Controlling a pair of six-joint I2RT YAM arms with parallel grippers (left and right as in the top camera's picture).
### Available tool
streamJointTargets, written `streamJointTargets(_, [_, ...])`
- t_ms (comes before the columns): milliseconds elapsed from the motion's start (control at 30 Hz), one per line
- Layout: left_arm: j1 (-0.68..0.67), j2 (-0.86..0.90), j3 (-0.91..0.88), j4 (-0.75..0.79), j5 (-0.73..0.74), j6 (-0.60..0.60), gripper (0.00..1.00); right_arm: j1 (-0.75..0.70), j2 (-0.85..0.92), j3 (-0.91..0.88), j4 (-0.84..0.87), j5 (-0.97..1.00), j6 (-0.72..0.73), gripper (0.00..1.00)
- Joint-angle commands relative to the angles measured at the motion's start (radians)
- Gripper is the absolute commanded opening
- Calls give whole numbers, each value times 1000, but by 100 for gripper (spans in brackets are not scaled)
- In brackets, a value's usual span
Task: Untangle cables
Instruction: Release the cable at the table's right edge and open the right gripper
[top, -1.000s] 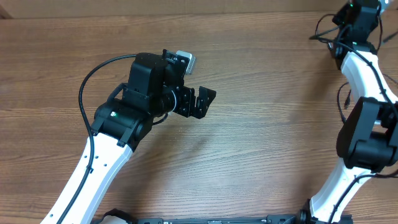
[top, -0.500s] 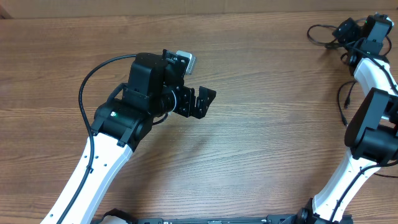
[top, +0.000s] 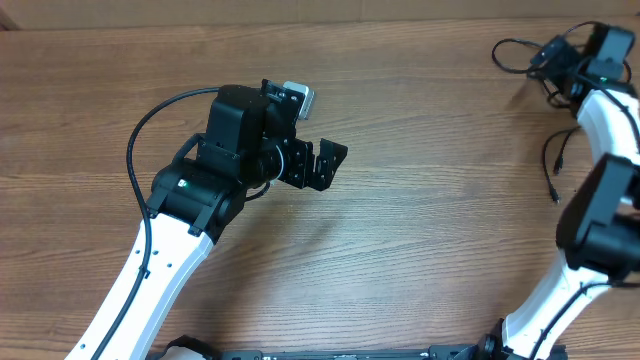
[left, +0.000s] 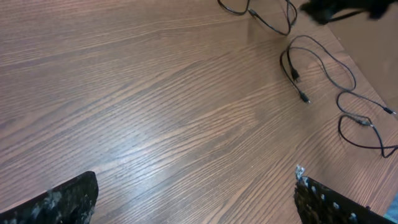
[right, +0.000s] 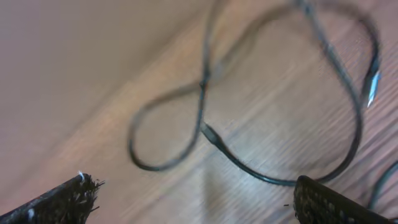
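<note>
Black cables (right: 208, 132) lie loose on wood table (top: 430, 240) | my right gripper (right: 194, 185) wide above them, empty | my left gripper (left: 193, 186) wide, empty, well apart

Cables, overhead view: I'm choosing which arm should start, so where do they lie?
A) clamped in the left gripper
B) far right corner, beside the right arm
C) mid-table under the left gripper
B: the cables lie at the table's far right corner by the right arm; the left gripper hangs open, empty, mid-table.
</note>
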Motion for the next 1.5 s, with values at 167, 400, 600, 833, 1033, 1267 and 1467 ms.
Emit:
streamJointTargets(167, [0, -15, 10, 1, -6, 5, 100, 3, -344, 20, -230, -6, -6, 100])
streamJointTargets(400, [0, -15, 10, 1, -6, 5, 100, 3, -549, 20, -406, -74, -6, 100])
streamJointTargets(600, [0, -15, 10, 1, -6, 5, 100, 3, -665, 20, -527, -359, -6, 100])
streamJointTargets(833, [0, -15, 10, 1, -6, 5, 100, 3, -692, 19, -740, -698, -2, 100])
streamJointTargets(1033, [0, -15, 10, 1, -6, 5, 100, 3, -691, 19, -904, -711, -3, 100])
streamJointTargets(1267, [0, -15, 10, 1, -6, 5, 100, 22, -691, 17, -993, -708, -10, 100])
streamJointTargets(1467, [0, -15, 10, 1, -6, 5, 100, 159, -688, 16, -984, -706, -141, 100])
